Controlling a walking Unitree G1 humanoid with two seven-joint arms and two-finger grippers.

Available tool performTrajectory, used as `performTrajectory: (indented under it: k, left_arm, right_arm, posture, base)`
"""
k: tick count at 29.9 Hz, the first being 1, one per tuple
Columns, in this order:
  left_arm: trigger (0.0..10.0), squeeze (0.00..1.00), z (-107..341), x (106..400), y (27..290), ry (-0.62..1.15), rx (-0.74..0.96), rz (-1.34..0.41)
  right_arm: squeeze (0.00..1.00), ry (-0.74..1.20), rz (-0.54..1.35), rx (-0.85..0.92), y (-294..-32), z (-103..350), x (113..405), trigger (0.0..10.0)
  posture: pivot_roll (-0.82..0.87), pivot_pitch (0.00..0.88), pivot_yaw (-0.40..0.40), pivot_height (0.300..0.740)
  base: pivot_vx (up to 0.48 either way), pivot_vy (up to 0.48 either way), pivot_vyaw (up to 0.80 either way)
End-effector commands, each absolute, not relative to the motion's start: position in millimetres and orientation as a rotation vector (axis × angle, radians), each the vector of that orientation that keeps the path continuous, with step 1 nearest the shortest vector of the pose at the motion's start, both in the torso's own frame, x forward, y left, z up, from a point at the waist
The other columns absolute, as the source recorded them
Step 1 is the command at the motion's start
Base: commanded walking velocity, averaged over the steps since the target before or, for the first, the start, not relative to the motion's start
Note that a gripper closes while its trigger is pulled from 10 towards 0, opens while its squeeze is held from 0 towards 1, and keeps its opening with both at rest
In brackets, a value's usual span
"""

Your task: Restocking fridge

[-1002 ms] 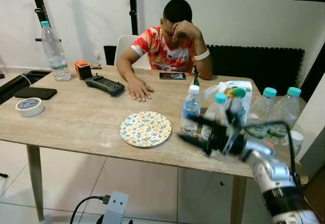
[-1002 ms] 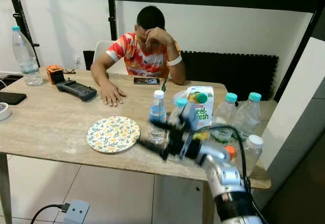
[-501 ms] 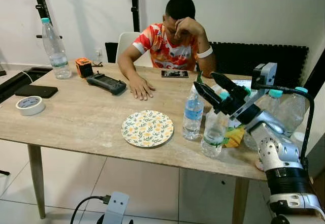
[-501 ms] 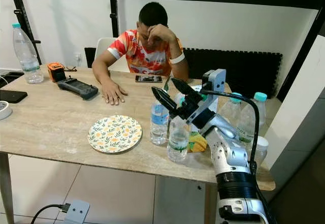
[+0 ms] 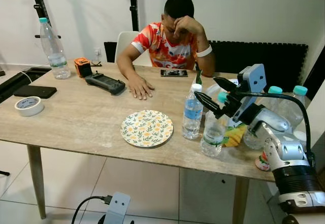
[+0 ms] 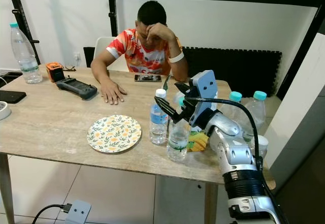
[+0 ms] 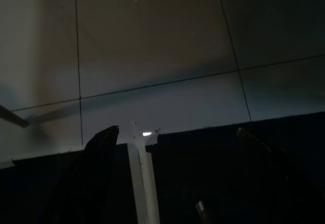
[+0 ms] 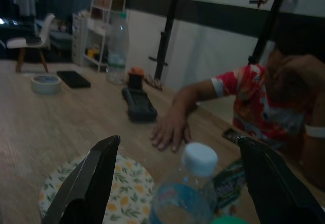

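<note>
Pale wood-grain table (image 5: 76, 122), matte, rectangular. All positions given relative to the round floral plate (image 5: 147, 128), which lies flat near the front edge. Far left of plate: white tape roll (image 5: 29, 106), flat black phone (image 5: 35, 92), tall clear water bottle with teal cap (image 5: 53, 51). Behind-left of plate: orange-black box (image 5: 82, 68), long black handheld controller (image 5: 105, 85). Behind plate: seated person in orange patterned shirt, one hand (image 5: 139, 88) flat on the table. Just right of plate: clear blue-label bottle, white cap (image 5: 192, 113). Further right, nearer the edge: green-label bottle (image 5: 212, 132), upright; yellow packet (image 5: 234, 136) beside it.

Right gripper (image 5: 215, 98): black fingers spread wide, holding nothing, hovering above the green-label bottle, tips just right of the white-capped one; contact not resolvable. Two teal-capped bottles (image 5: 296, 111) stand right of the arm.

Left gripper (image 7: 175, 178): fingers apart, dark, over tiled floor (image 7: 152, 46).
</note>
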State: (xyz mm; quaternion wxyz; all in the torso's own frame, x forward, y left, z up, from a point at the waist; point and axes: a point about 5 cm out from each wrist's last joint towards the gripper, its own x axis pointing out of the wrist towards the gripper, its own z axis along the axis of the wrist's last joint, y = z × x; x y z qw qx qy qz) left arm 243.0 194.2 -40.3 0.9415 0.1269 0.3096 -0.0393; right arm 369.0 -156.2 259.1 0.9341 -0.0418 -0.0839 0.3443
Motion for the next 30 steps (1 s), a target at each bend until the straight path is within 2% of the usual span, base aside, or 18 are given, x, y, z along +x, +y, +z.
performTrajectory:
  k: [1,7,11,17,21,30]
  left_arm:
    - [10.0,0.0,-43.4,239.9,191.4,0.649,0.258,-0.09]
    - [10.0,0.0,-43.3,240.1,192.3,0.652,0.259,-0.095]
    - [10.0,0.0,-43.3,240.2,192.2,0.654,0.261,-0.099]
    - [10.0,0.0,-42.8,241.1,192.2,0.654,0.263,-0.101]
    - [10.0,0.0,-43.6,240.4,191.9,0.661,0.261,-0.104]
    - [10.0,0.0,-45.7,237.8,191.6,0.675,0.261,-0.109]
  right_arm:
    - [0.0,-0.109,0.691,-0.104,-158.9,250.5,369.4,10.0]
    - [0.0,-0.072,0.633,-0.039,-172.6,249.3,372.0,10.0]
    - [0.0,-0.114,0.626,0.036,-173.1,256.6,371.7,10.0]
    - [0.0,-0.08,0.639,0.024,-169.2,251.9,371.5,10.0]
    - [0.0,0.039,0.642,0.016,-168.6,233.0,371.7,10.0]
    - [0.0,0.146,0.625,0.062,-169.1,219.9,373.4,10.0]
  posture:
    - [-0.05,0.07,-0.032,0.74]
    - [-0.05,0.075,-0.026,0.74]
    - [-0.05,0.075,-0.023,0.74]
    - [-0.05,0.074,-0.022,0.74]
    - [-0.05,0.071,-0.022,0.74]
    - [-0.05,0.072,-0.023,0.74]
  base:
    - [0.0,0.0,0.0]
    - [0.0,0.0,0.0]
    - [0.0,0.0,0.0]
    - [0.0,0.0,0.0]
    - [0.0,0.0,0.0]
    - [0.0,0.0,0.0]
